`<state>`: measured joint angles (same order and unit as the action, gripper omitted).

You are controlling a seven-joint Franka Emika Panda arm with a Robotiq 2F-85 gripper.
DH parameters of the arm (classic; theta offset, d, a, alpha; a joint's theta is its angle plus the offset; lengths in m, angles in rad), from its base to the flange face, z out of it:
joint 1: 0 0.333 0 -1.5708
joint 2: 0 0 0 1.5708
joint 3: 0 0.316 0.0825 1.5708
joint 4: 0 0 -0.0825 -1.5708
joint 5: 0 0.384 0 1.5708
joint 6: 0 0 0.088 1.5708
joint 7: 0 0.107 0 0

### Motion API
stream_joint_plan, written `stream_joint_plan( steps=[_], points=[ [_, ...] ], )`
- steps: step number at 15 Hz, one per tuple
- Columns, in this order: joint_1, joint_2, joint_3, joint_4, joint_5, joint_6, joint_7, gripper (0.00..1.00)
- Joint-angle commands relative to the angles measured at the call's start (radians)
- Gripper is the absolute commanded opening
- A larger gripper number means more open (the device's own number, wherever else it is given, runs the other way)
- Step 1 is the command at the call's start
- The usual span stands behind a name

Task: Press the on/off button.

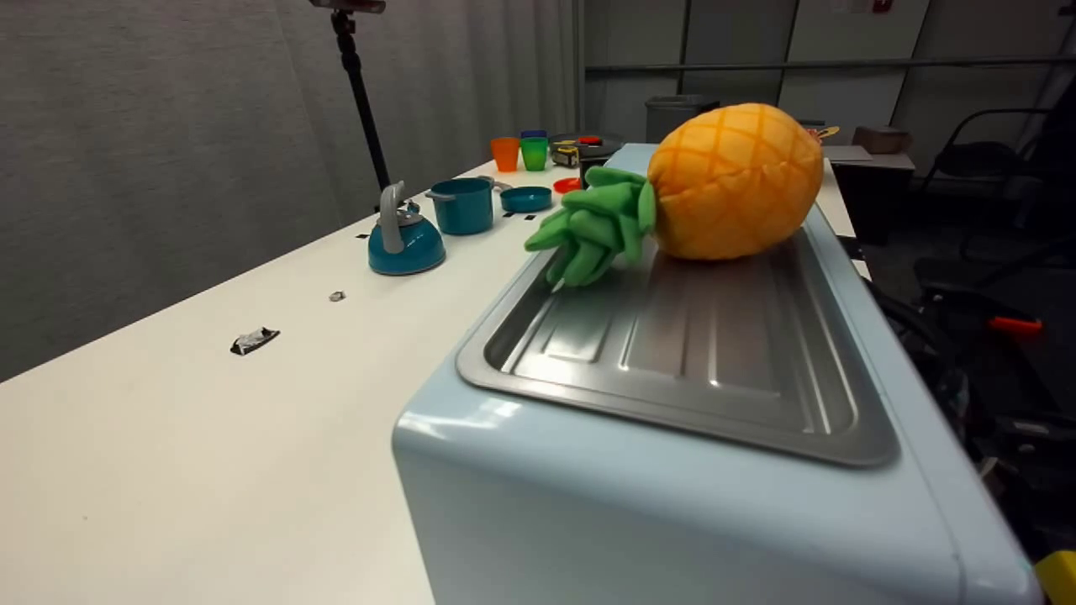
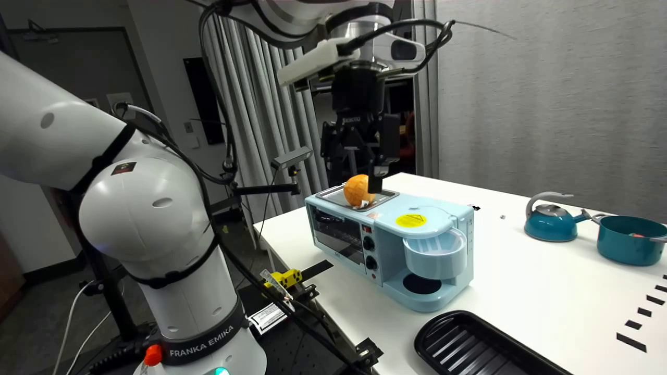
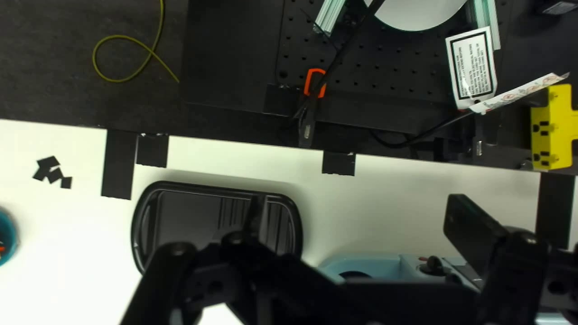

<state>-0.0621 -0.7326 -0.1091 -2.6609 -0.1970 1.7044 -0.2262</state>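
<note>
White worktop, grey curtain behind. From here: pincer spread wide, nothing gripped, higher than the blue oven. Likely on/off button, red, lies well below the pincer on the front face, just above the knobs.

In the wrist view the white tabletop washes out at lower left, the floor is murky and the gripper dark and blurred; a soft shadow edges the black tray. In an exterior view glare streaks the metal tray and the pale blue appliance; the grey curtain is dim.
</note>
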Motion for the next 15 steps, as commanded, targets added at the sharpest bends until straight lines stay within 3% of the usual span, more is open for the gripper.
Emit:
stream_joint_plan(
  steps=[1, 6, 7, 15],
  points=[
    [0.092, -0.114, 0.0, -0.081, 0.063, -0.023, -0.1, 1.0],
    [0.197, -0.162, 0.018, -0.113, 0.165, -0.022, -0.163, 1.0],
    [0.163, -0.091, 0.019, -0.085, 0.129, -0.001, -0.129, 1.0],
    [0.169, -0.057, 0.018, -0.087, 0.138, 0.03, -0.12, 1.0]
  ],
)
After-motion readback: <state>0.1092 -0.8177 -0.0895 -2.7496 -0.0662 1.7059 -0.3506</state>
